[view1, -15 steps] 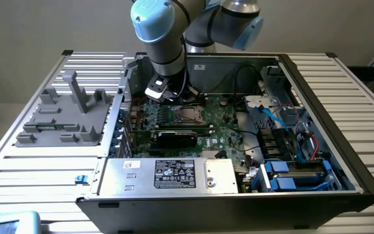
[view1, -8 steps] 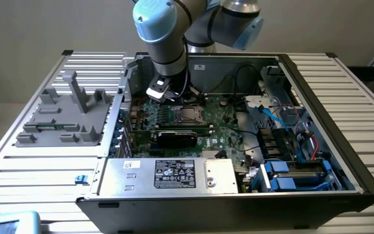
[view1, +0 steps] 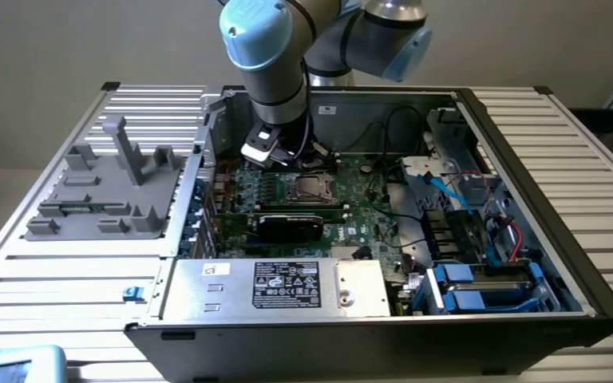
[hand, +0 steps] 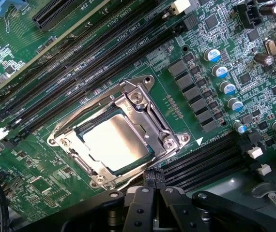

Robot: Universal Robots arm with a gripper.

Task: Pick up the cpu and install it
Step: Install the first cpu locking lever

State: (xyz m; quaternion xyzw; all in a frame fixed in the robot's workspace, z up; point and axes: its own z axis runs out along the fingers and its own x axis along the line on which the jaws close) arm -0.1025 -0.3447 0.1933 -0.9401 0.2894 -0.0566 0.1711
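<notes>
The claw (hand: 151,178) is pinched closed on nothing, probably because the cpu (hand: 115,141) just ahead of it already sits flat inside the socket frame (hand: 140,104).

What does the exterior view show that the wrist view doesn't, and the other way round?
Exterior view: part of the arm, the open computer case, the power supply box and a grey tray beside the case. Wrist view: the blue-topped capacitors and printed slot labels. Both: the green motherboard, with the cpu lying in its socket, and the shut gripper close by.
</notes>
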